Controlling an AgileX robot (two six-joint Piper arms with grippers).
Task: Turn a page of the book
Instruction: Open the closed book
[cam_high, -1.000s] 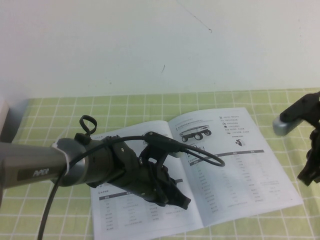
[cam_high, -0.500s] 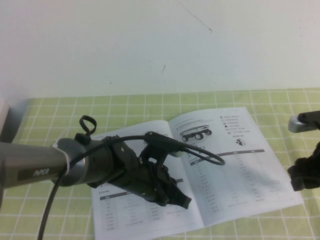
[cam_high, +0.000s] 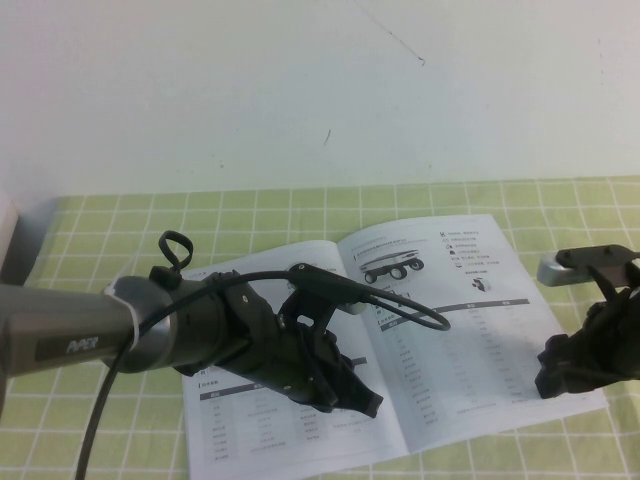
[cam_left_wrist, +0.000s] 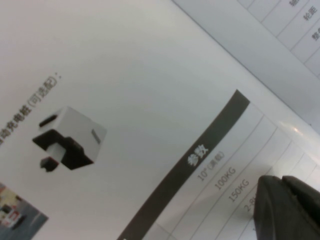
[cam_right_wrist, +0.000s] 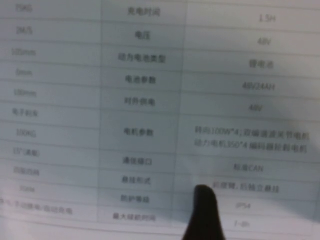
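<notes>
We see the book (cam_high: 400, 340) open flat, lower centre of the high view. Left gripper (cam_high: 345, 385) presses its left half, jaws together. Right gripper (cam_high: 560, 375) at the page (cam_high: 470, 320) edge, lower right; opening unclear. Approach step; next, pinch that edge.

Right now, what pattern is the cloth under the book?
Light green with a white grid, seen best in the high view: cloth, book.

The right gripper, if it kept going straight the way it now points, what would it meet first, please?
Most likely the book's right-hand page: the right gripper points down at its printed table near the outer edge. How far above it hangs is unclear.
</notes>
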